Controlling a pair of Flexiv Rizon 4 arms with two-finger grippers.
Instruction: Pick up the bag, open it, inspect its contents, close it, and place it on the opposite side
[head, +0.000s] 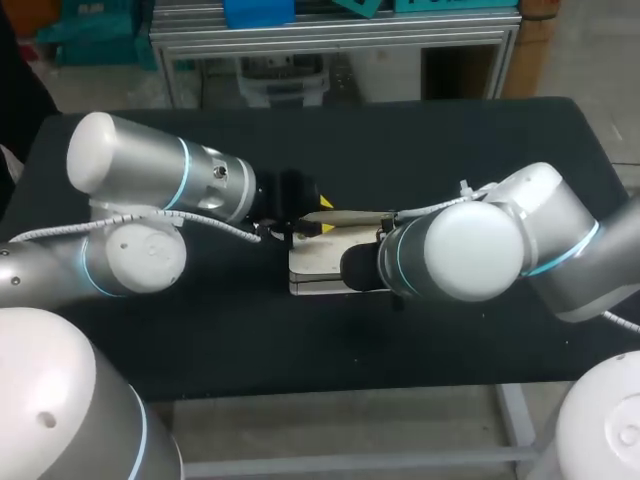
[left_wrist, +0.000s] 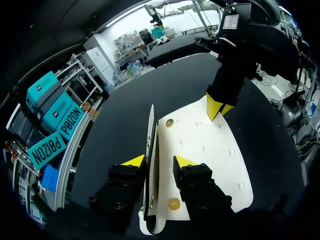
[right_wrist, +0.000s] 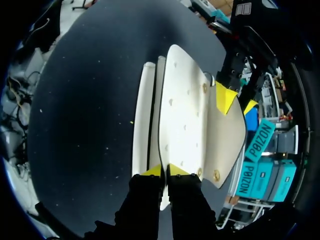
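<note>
While my silver left arm (head: 150, 175) is extending in from the left over the matte black desk (head: 200, 330), its left end effector (head: 326, 215) is sitting at the left end of the flat white leather-like bag with round brass snap studs (head: 320, 262). The bag is resting on the middle of the desk.

Seen from the left wrist, the left end effector (left_wrist: 159, 161) is holding its yellow-tipped fingers (left_wrist: 132, 161) spread. A thin dark-lined flap (left_wrist: 151, 135) is standing on edge between them, closer to one finger, and I cannot tell whether it is touching that finger. Just beside the flap, the bag (left_wrist: 205, 150) is showing a wide white panel with a stitched border. One brass stud (left_wrist: 169, 122) is sitting near the flap and another (left_wrist: 174, 203) close to the fingers.

At the panel's far end the right end effector (left_wrist: 220, 106) is pinching the edge. A small white label (left_wrist: 231, 21) is showing on the black block above it, with print too small to read.

From the right wrist, the right end effector (right_wrist: 164, 170) is pressing its fingers together on the near edge of the bag (right_wrist: 182, 115), with two narrow white strips lying alongside. Past the panel, the flap (right_wrist: 227, 135) is showing a cream face, and the left end effector (right_wrist: 237, 101) is straddling its far edge. Another white label (right_wrist: 243, 9) is showing on that arm, equally unreadable.
</note>
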